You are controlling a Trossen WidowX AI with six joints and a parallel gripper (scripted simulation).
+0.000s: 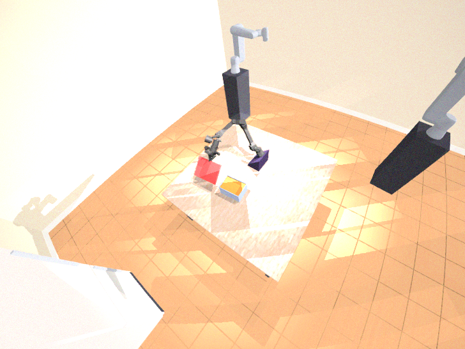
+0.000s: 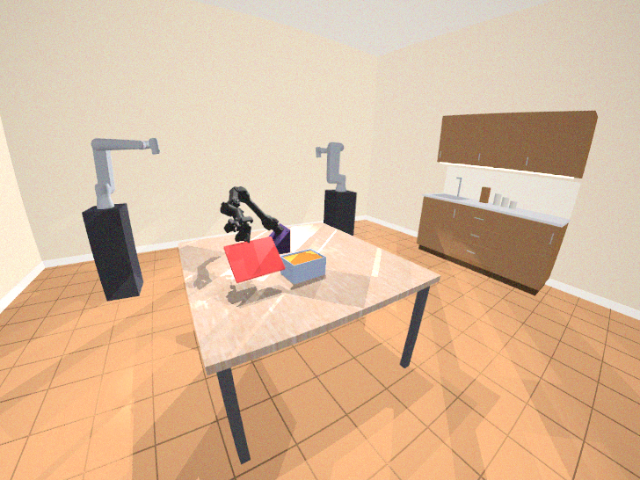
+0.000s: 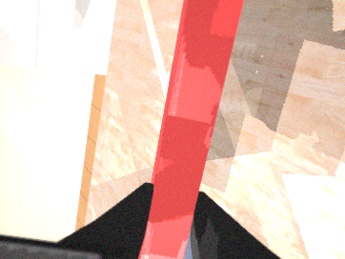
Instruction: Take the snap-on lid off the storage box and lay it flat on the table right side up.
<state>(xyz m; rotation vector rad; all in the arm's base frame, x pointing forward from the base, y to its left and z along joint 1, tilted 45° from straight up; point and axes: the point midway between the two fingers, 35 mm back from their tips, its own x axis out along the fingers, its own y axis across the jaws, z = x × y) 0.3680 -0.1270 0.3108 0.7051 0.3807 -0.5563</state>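
The red lid [image 1: 207,170] [image 2: 254,259] [image 3: 191,95] is off the box and hangs steeply tilted above the table [image 1: 292,195] [image 2: 351,294], beside the box. My gripper [image 1: 210,157] [image 2: 243,239] [image 3: 172,195] is shut on the lid at its upper edge. In the wrist view the lid runs as a narrow red strip between the two black fingers. The blue storage box [image 1: 240,196] [image 2: 304,272] stands upright and open on the table, with yellow-orange showing inside. The lid's far face is hidden in the wrist view.
The arm's purple base block [image 1: 259,160] [image 2: 281,240] stands on the table behind the box. Two grey arms on black pedestals [image 1: 236,93] [image 2: 113,252] stand off the table. A brown kitchen counter [image 2: 485,237] is against the wall.
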